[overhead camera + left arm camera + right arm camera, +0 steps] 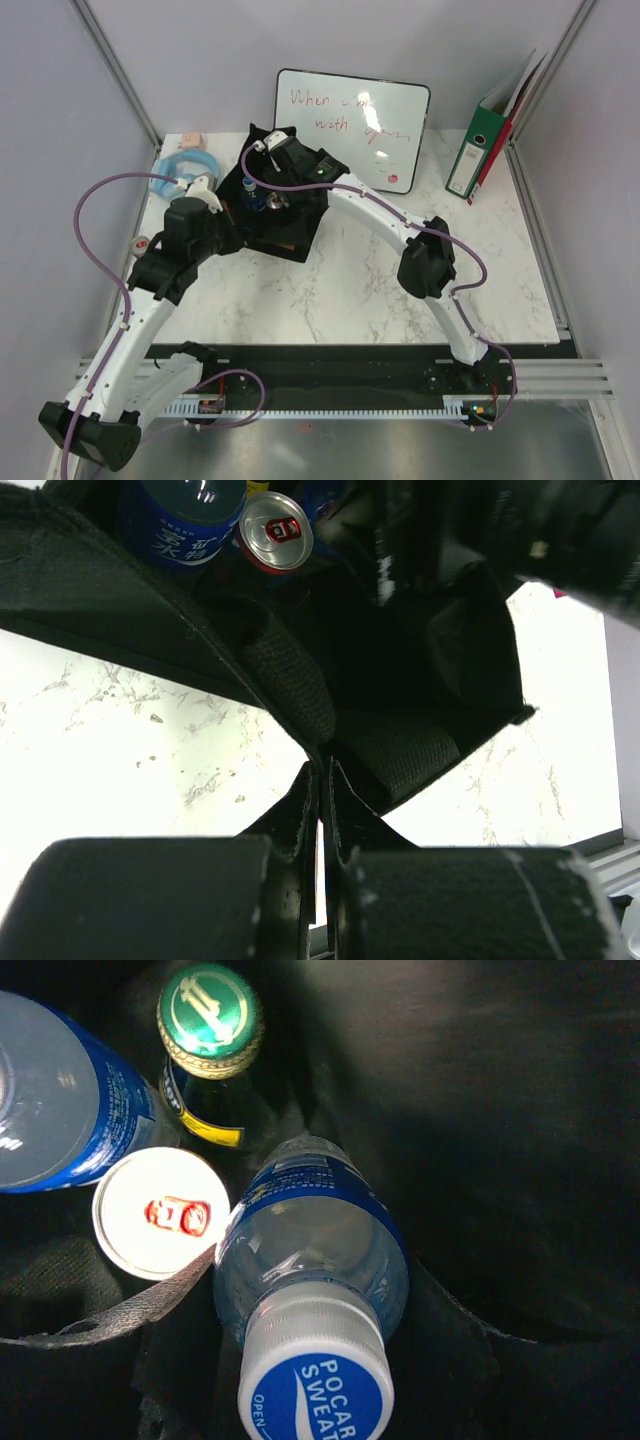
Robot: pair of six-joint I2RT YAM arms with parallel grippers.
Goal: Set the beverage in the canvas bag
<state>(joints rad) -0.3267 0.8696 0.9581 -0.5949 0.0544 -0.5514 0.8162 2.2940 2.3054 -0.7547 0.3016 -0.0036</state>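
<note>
bag [290, 240] holds three bottles [310, 1250] and one can [160, 1213]. left end effector [322, 780] closed on bag rim. right end effector [278, 195]: state cannot be told.

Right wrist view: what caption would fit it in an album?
Looking down into the black bag: three bottles and a can.

Top view: even, diffuse light from above. Shadows on the white marble-patterned tabletop [350, 290] are soft and faint under the arms. Black boxy fabric tote [290, 240] reads as a dark mass with little inner detail.

Left wrist view: hard contrast, marble burnt out to white beside dark fabric. Left gripper [321, 780] sits close to the lens, its padded black fingers [150, 900] blurred.

Right wrist view: dim inside the tote. Silver can top with red tab [160, 1212] glares. Clear plastic bottle with blue-and-white cap [315, 1300] is sharp, with highlights on its shoulder.
</note>
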